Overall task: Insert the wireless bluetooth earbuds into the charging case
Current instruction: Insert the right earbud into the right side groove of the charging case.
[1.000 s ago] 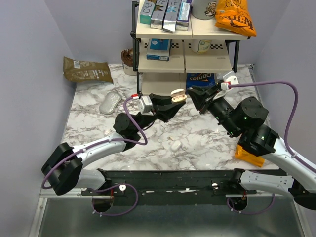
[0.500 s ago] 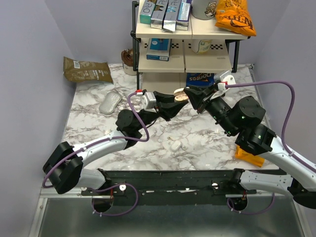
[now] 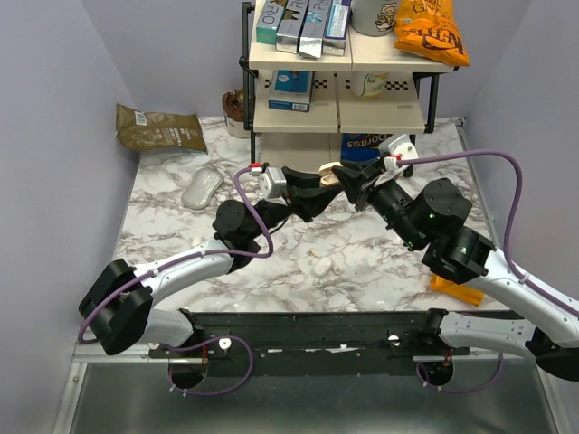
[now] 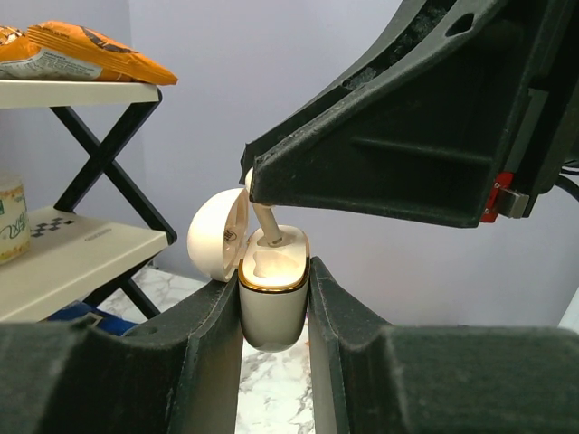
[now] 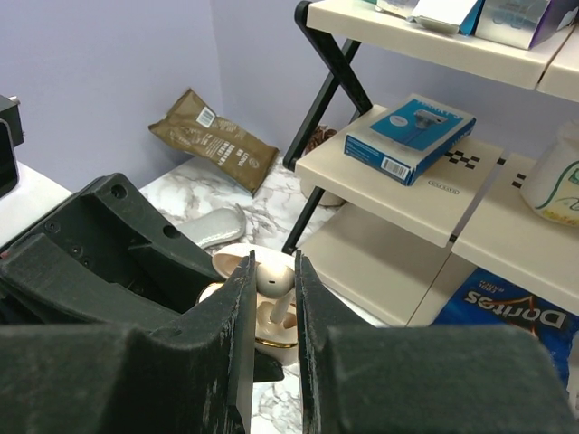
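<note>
Mid-air handover: my right end effector (image 5: 270, 271), fingers drawn almost together, pinches one wireless earbud (image 5: 271, 282) by its head, with the stem hanging down. Directly below it, at 6 o'clock in the right wrist view, is the charging case (image 5: 271, 327). Its gold-rimmed mouth faces up, and my left end effector (image 4: 273, 287) clamps its lower body, one finger pressed on each side.

Seen from the left wrist, the earbud's stem runs from 11 o'clock down to 5 o'clock, a little tilted against the upright case. Its tip is at or just inside the mouth, and I cannot tell whether it has seated. The lid (image 4: 217, 244) stands flipped open at 9 o'clock of the case, off the path.

From above, the two end effectors meet above the table (image 3: 362, 253) in front of the shelf rack (image 3: 339, 113), the left at 9 o'clock of the right. I judge the next move to be a short push down along the stem, turned nearer upright to suit the well, and then a release.
</note>
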